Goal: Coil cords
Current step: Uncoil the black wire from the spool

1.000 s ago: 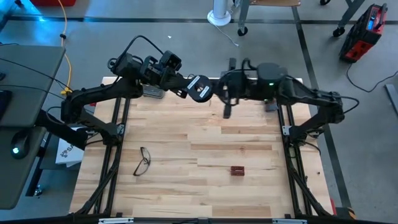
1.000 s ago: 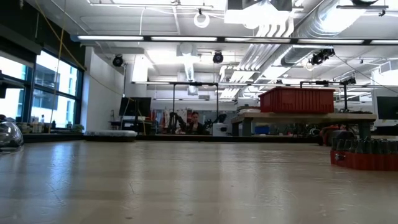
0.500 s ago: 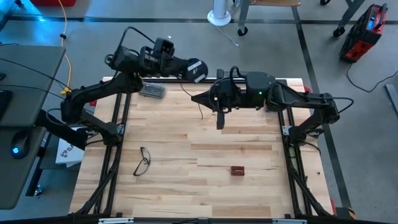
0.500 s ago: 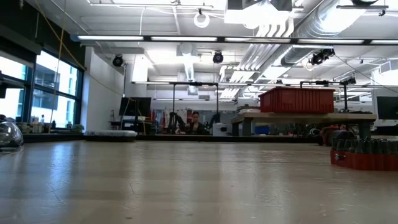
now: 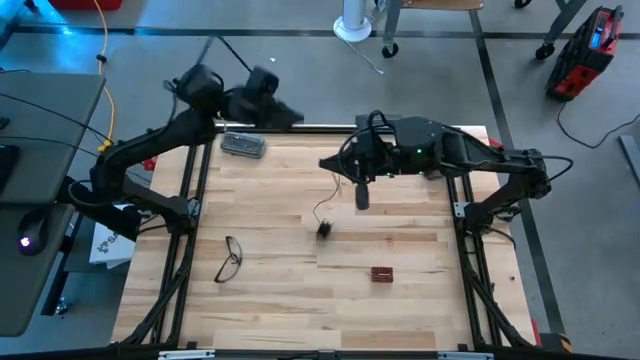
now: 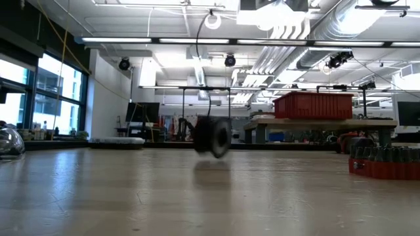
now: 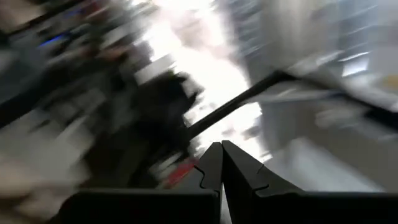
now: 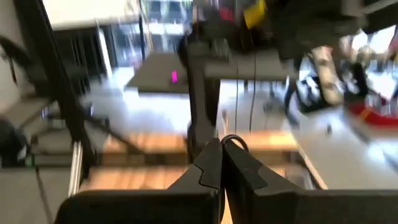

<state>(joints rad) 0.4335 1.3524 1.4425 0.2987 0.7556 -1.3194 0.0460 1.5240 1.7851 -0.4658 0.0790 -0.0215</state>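
Your right gripper [image 5: 362, 200] hangs over the middle of the table [image 5: 400, 290], fingers pinched together on the thin wire [image 5: 330, 190], so the reel [image 5: 324, 229] dangles below it close to the wood, perhaps touching. Your left gripper [image 7: 221, 163], clenched on nothing visible, is moving fast near the back edge, left of centre. The reel looks free to swing, so judge your coiling accordingly.
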